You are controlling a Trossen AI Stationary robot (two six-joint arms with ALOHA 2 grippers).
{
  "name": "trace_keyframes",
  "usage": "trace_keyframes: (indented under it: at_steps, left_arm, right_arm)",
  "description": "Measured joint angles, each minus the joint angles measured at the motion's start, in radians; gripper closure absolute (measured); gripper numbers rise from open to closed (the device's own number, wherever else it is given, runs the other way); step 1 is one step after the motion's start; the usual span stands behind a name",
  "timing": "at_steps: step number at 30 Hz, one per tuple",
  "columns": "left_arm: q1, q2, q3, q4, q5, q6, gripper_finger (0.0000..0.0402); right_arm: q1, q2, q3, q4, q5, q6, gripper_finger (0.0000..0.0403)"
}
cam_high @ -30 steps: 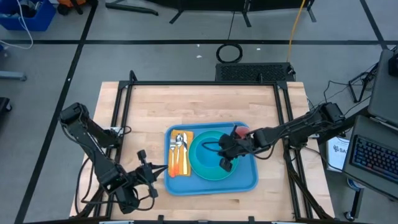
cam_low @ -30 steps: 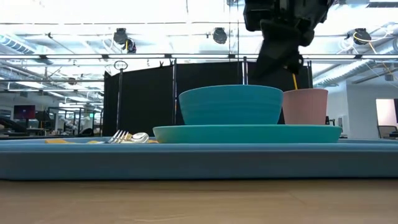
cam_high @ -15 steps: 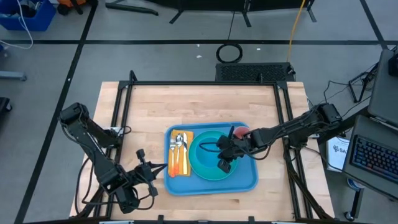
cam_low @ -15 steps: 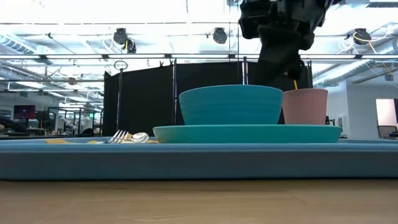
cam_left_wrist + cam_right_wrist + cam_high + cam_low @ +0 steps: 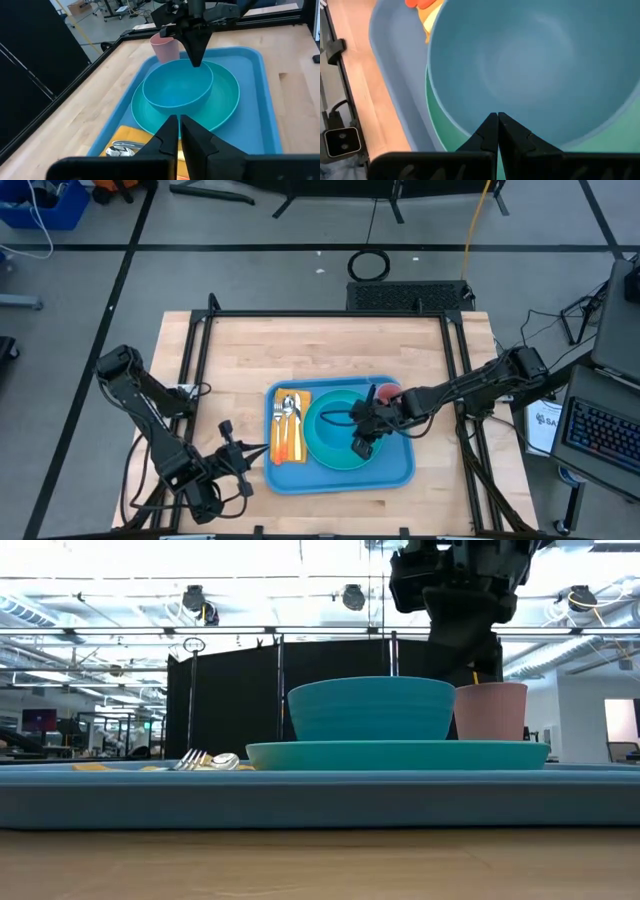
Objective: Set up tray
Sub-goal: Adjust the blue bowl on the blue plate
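The left gripper (image 5: 232,448) waits near the front left corner of the counter (image 5: 240,350), just off the tray's left end; the left wrist view shows its fingers (image 5: 170,131) pressed nearly together, holding nothing. The tray (image 5: 395,470) lies on the front half of the counter, about midway between the side edges. From above, an orange napkin (image 5: 296,446) with a fork and spoon (image 5: 287,411) fills the tray's left end, and a teal plate (image 5: 335,458) sits beside it. The low view shows the stacking: a blue bowl (image 5: 371,707) stands on the plate, and a pink cup (image 5: 490,710) stands upright beside it. The right gripper (image 5: 363,443) hangs over the bowl, empty; its wrist view shows the fingers (image 5: 491,131) closed tip to tip above the bowl's inside (image 5: 535,60). Farthest, the low view shows a black curtain (image 5: 230,700) beyond the counter.
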Motion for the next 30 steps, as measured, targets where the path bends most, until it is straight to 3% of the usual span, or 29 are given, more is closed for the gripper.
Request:
trace_keyframes:
  at_steps: [6,15,26,30]
  left_arm:
    - [-0.008,0.0,0.0,0.001,0.0,-0.005,0.0398]
    - [-0.008,0.0,0.0,0.001,0.0,-0.015,0.037]
    - [-0.008,0.0,0.0,0.001,-0.001,-0.02,0.0398]
    - [-0.008,0.0,0.0,0.001,-0.001,-0.021,0.039]
  right_arm:
    - [0.0,0.0,0.0,-0.042,-0.005,0.03,0.0403]
    - [0.002,0.0,0.0,-0.046,-0.024,0.042,0.0403]
    - [0.017,0.0,0.0,-0.071,-0.049,0.083,0.0403]
    - [0.024,0.0,0.0,-0.075,-0.049,0.091,0.0403]
